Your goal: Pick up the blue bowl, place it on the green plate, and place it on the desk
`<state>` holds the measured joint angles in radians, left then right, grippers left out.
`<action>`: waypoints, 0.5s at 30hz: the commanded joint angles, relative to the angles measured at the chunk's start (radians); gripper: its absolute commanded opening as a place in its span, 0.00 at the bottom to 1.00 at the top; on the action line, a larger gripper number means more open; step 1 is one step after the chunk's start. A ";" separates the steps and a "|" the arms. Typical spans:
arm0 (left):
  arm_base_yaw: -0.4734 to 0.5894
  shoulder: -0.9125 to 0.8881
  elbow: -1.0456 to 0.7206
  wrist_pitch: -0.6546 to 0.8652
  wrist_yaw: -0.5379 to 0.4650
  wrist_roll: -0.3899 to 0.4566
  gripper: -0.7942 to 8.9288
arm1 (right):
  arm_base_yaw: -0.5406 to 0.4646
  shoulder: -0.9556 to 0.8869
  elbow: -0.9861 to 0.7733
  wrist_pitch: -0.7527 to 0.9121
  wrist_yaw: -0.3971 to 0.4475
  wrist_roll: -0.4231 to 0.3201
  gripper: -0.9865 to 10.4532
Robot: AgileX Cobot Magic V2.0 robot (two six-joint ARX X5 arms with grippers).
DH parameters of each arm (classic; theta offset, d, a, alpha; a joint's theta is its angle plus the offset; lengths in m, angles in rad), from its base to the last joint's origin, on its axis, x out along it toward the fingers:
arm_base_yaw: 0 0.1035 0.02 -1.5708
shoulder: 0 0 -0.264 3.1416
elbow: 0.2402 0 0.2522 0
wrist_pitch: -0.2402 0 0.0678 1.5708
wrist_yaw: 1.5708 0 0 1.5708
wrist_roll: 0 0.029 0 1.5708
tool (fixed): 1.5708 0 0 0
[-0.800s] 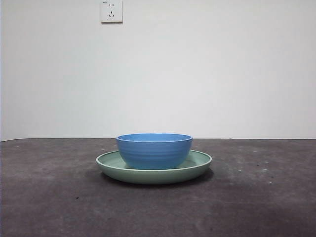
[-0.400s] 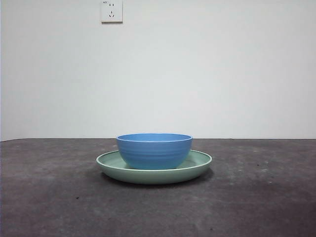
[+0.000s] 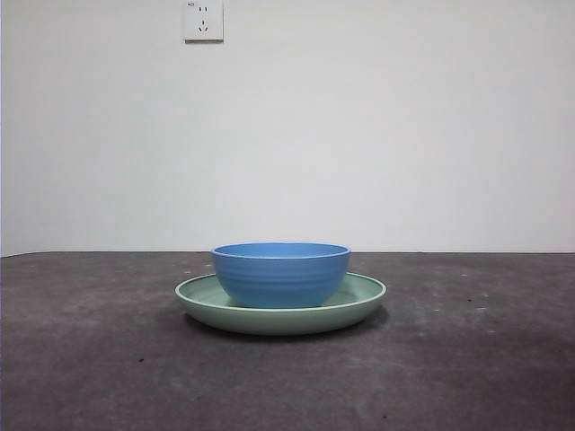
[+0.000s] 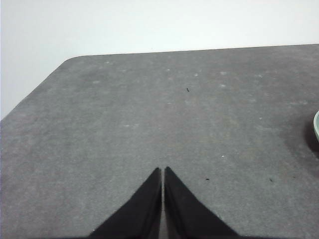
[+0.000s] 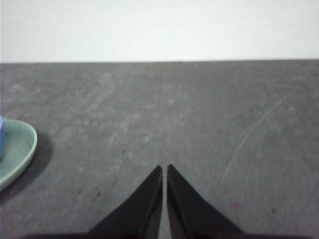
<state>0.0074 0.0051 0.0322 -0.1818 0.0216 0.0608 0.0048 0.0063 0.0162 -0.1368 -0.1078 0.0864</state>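
Front view: the blue bowl [image 3: 280, 274] sits upright inside the green plate [image 3: 364, 301], near the plate's middle, and the plate rests flat on the bench [image 3: 90, 359]. No arm shows here, so nothing stands over the stack. A wall socket [image 3: 203, 20] hangs high on the wall behind. Being round, neither bowl nor plate offers a long axis; a grasp would have to take the rim.

Left wrist view: the left claw [image 4: 163, 172] has its two black jaws pressed together, tip to tip, holding nothing, and hovers over bare bench. Only a thin sliver of the green plate's rim [image 4: 316, 127] peeks in at the picture's edge, so the stack lies off to that claw's side and apart from it.

Right wrist view: the right claw [image 5: 164, 169] is likewise closed on nothing over bare bench. Here a larger part of the plate [image 5: 20, 149] shows, with a strip of the blue bowl [image 5: 1, 137] at the picture's edge. Judging by how much of the plate each wrist view catches, the right arm looks the nearer one, though both wait well apart from the stack.

Against the front pictures from a second and half a second ago, bowl and plate lie just the same; nothing has shifted.
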 commanded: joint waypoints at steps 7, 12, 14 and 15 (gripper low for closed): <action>0.002 -0.002 -0.020 -0.006 -0.004 -0.006 0.09 | 0.000 -0.003 -0.005 -0.034 0.009 0.038 0.09; 0.002 -0.002 -0.020 -0.006 -0.004 -0.006 0.09 | 0.000 -0.003 -0.004 -0.019 0.007 0.037 0.09; 0.002 -0.002 -0.020 -0.006 -0.004 -0.006 0.09 | 0.000 -0.003 -0.004 -0.019 0.006 0.037 0.09; 0.002 -0.002 -0.020 -0.006 -0.004 -0.006 0.09 | 0.000 -0.003 -0.004 -0.019 0.006 0.037 0.09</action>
<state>0.0074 0.0051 0.0322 -0.1818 0.0216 0.0608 0.0048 0.0063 0.0166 -0.1627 -0.1013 0.1097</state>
